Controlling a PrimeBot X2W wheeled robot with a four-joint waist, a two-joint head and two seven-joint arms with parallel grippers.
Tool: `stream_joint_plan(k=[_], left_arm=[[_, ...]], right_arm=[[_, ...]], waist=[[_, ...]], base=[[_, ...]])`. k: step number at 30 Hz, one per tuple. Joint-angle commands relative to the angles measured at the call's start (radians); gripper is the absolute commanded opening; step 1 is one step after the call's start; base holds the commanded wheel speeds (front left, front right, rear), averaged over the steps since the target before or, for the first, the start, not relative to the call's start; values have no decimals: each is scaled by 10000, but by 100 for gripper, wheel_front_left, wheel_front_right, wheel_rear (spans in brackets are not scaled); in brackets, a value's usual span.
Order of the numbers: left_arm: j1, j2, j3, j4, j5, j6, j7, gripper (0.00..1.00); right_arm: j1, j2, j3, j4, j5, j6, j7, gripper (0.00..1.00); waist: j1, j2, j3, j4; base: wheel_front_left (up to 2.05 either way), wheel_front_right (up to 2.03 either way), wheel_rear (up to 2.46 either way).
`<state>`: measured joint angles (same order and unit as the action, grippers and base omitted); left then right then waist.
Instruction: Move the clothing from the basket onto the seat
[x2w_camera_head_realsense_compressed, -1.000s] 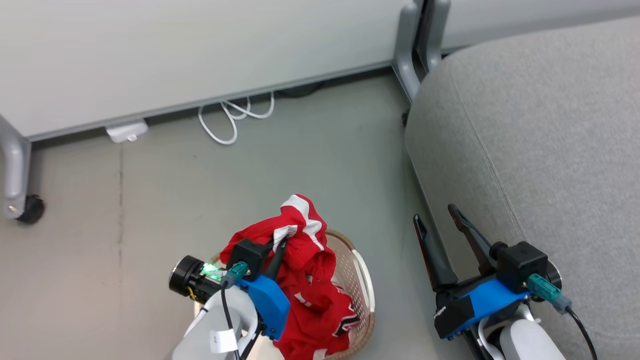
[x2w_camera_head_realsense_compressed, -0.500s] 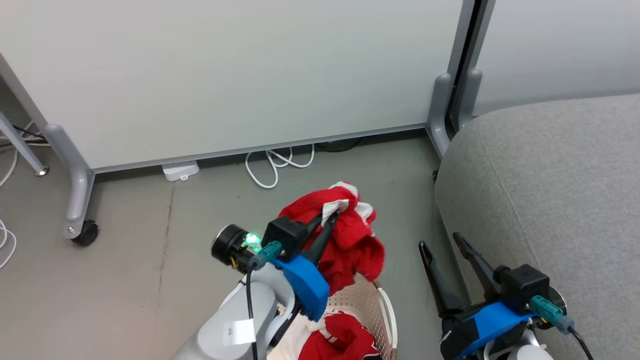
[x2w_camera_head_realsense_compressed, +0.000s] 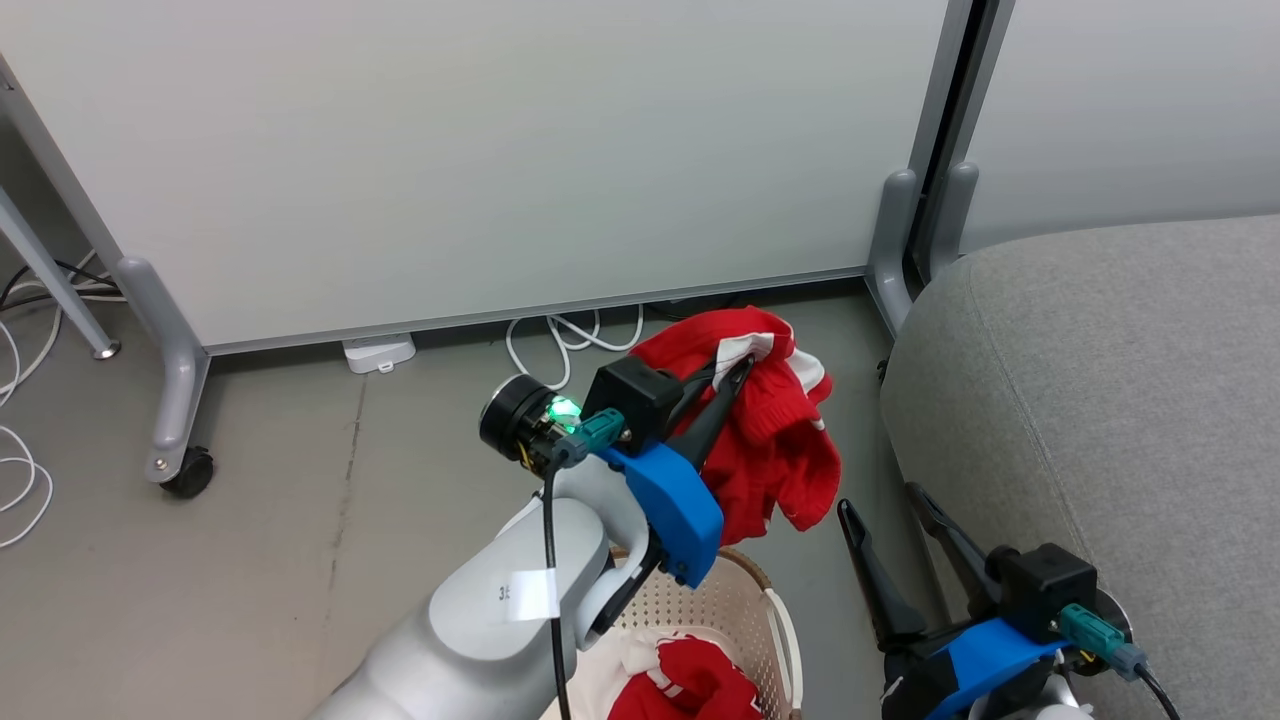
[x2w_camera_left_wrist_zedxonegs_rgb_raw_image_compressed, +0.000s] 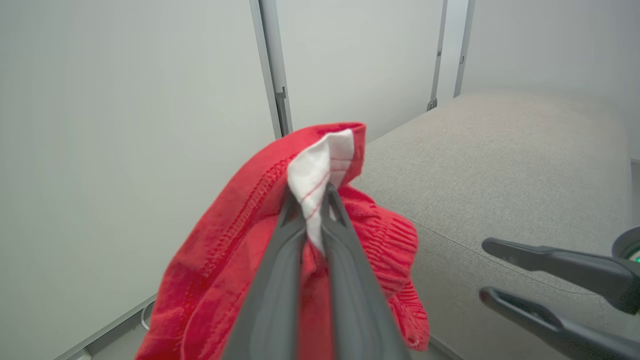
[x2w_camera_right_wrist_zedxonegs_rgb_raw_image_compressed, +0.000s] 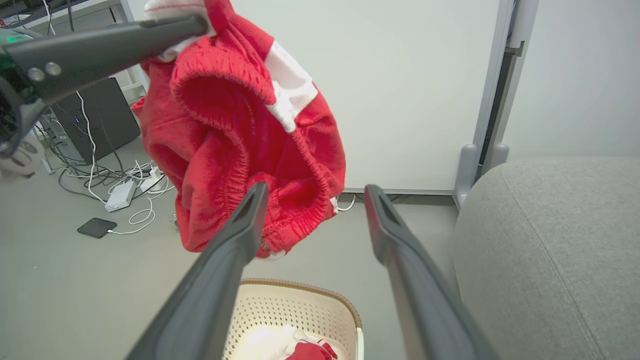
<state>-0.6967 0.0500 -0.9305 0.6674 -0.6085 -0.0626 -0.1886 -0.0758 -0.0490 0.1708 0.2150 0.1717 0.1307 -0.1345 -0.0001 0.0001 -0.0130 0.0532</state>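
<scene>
White sticker (x2w_camera_head_realsense_compressed: 526, 595) on left forearm (x2w_camera_head_realsense_compressed: 470, 645): "35", rest unreadable.

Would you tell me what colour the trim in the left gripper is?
The pinched trim is white with thin red stitching; clearest in left wrist view.

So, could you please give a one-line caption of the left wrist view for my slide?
Left gripper pinching a red soft-fabric garment by its white trim, grey woven sofa beyond.
</scene>
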Motion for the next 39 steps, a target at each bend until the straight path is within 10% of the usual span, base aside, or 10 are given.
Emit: stream_joint_plan(k=[1, 39], left_arm=[[-211, 13, -112, -45, -179, 88, 49, 0], [-1315, 10, -1966, 369, -2099, 632, -628, 0]], right_arm=[[153, -26, 23, -5, 77, 1, 0, 100], [-2330, -209, 629, 1742, -454, 1, 796, 100]], waist=[[1, -1, -2, -6], [1, -1, 281, 155]], base=[[0, 0, 0], [0, 0, 0]])
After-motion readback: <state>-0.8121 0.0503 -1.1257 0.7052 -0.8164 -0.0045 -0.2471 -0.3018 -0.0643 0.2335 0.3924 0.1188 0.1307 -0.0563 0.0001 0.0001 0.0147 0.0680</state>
